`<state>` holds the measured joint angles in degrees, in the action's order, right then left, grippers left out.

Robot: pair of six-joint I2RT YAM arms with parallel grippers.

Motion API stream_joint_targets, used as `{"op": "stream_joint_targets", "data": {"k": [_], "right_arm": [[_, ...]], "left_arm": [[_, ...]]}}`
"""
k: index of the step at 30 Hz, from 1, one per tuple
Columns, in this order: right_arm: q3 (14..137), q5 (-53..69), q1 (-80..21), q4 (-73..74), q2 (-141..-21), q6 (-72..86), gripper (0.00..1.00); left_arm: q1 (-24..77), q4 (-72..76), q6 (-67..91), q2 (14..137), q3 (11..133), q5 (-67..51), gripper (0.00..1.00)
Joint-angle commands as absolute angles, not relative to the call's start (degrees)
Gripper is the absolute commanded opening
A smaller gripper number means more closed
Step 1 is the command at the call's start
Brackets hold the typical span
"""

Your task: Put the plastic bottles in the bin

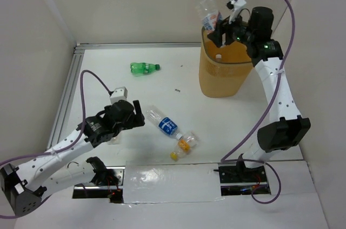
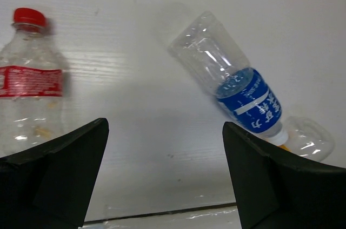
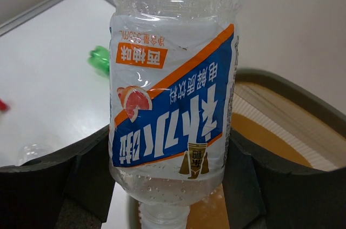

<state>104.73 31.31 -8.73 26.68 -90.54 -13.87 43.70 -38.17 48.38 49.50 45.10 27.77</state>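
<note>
My right gripper [image 1: 220, 28] is shut on a clear bottle with a white, orange and blue label [image 1: 208, 15], held neck down over the mouth of the orange-tan bin [image 1: 224, 75]. In the right wrist view the gripper [image 3: 170, 132] clamps the bottle [image 3: 173, 99] above the bin's rim [image 3: 294, 96]. My left gripper [image 1: 139, 116] is open and empty, over the table. In the left wrist view it [image 2: 165, 126] faces a blue-label bottle [image 2: 243, 94] at the right and a red-cap bottle [image 2: 30, 78] at the left. The blue-label bottle [image 1: 165, 123] lies just right of the left gripper.
A green bottle [image 1: 143, 68] lies at the far left-middle of the table and shows in the right wrist view [image 3: 100, 59]. A crushed bottle with a yellow cap [image 1: 185, 143] lies by the blue-label bottle's neck. A white cap [image 1: 218, 56] shows inside the bin. Walls enclose the table.
</note>
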Motion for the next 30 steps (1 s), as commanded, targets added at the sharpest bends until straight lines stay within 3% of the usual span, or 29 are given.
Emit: {"op": "stream_joint_targets", "data": {"k": [1,4,6,8,9,11,18,30], "right_arm": [[103.54,31.37,-2.84,26.19,-88.68,-11.87,0.19],[102.83,32.08,0.69,28.03,-89.21,-12.39,0.21],[102.13,34.18,2.02,29.00,-89.74,-13.27,0.35],[101.52,35.67,3.60,30.40,-90.26,-15.46,0.64],[101.51,35.68,4.13,30.93,-90.79,-16.16,0.84],[100.99,37.95,5.88,31.46,-90.79,-16.69,1.00],[97.31,44.37,11.24,31.46,-89.39,-17.92,1.00],[85.52,50.19,14.49,34.63,-80.16,-26.45,1.00]], "left_arm": [[43.59,-30.59,56.39,52.72,44.91,23.12,0.99],[43.59,-29.71,62.55,55.89,45.52,22.32,0.99],[43.59,-29.71,64.77,59.05,46.14,22.32,0.99],[43.59,-29.71,68.54,61.16,46.67,21.80,0.99],[43.59,-29.71,70.03,63.26,47.28,21.80,0.99],[43.59,-29.71,74.34,65.29,47.81,21.80,0.99],[44.82,-22.07,80.85,71.19,49.04,23.03,0.99],[45.35,-22.85,84.55,86.74,56.16,19.51,0.99]]}}
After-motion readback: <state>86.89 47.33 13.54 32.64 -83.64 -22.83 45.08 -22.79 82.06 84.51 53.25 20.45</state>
